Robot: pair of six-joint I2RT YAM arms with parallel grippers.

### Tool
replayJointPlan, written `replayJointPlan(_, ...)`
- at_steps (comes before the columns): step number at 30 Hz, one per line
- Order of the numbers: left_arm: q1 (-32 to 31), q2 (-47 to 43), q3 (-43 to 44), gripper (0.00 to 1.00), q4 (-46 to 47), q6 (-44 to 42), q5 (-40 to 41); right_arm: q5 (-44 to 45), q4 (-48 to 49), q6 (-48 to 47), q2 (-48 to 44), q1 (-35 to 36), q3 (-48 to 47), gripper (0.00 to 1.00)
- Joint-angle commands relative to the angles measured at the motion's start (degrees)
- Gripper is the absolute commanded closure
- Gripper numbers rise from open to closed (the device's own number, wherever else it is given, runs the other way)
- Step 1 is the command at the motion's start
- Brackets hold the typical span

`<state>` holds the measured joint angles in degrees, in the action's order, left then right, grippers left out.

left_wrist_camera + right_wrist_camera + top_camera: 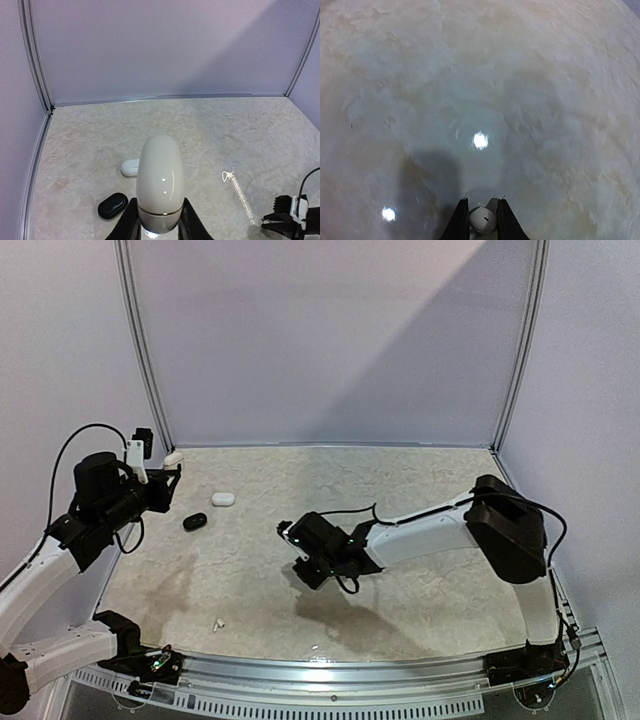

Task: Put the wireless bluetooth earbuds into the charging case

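Pinched between the right fingers sits a small white bud; the gap is narrow, both tips pressed against its sides. Its rounded head faces the wrist camera, and the rest is hidden between the tips. From above, this arm reaches in from the right and hangs low over the middle of the bench. Whether the bud touches the surface cannot be told.

At the far left corner, close to the side wall, the left fingers are clamped narrowly on one end of a white case. It is pill-shaped and juts out away from the wrist, raised above the bench. A seam rings it near the grip, and it looks closed.

Below and beyond it, a second white case lies flat on the bench. A black case lies just beside that one, nearer the arms; the two are apart. A thin clear strip lies to their right, between them and the right arm; what it is cannot be told.

A loose bud, white with a short stem, lies alone near the front edge, left of centre and well apart from both cases.
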<state>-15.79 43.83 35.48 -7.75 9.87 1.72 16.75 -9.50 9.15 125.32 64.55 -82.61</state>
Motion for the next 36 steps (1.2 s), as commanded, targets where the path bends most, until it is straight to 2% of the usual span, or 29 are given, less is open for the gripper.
replayJointPlan(1, 0.8, 0.3, -1.3, 1.0, 1.5, -0.6, -4.4, -0.5, -2.1, 1.8, -7.9, 0.2, 12.9, 0.95)
replayJointPlan(8, 0.7, 1.1, -1.8, 1.0, 5.2, -0.3, -19.1, -3.7, -3.0, 4.9, -18.1, 0.3, 27.4, 0.92)
replayJointPlan(14, 0.6, 2.1, -2.5, 1.0, 9.3, 0.9, -29.9, -3.8, -3.3, 6.2, -22.1, 0.2, 31.3, 0.84)
replayJointPlan(24, -0.1, 3.1, -3.2, 1.0, 8.5, -4.5, -45.0, -5.3, -6.1, 3.8, -21.9, 0.2, 24.1, 0.52)
replayJointPlan(28, -0.7, 3.1, -3.2, 1.0, 7.9, -7.1, -48.4, -6.1, -9.1, 1.6, -22.6, 0.2, 18.7, 0.41)
replayJointPlan(33, -1.6, 3.1, -3.0, 1.0, 7.9, -9.1, -51.8, -5.8, -12.1, -2.1, -24.8, 0.0, 10.8, 0.33)
replayJointPlan(36, -2.2, 3.0, -2.5, 1.0, 7.9, -9.8, -54.6, -11.3, -11.4, -4.9, -27.8, -0.5, 5.4, 0.31)
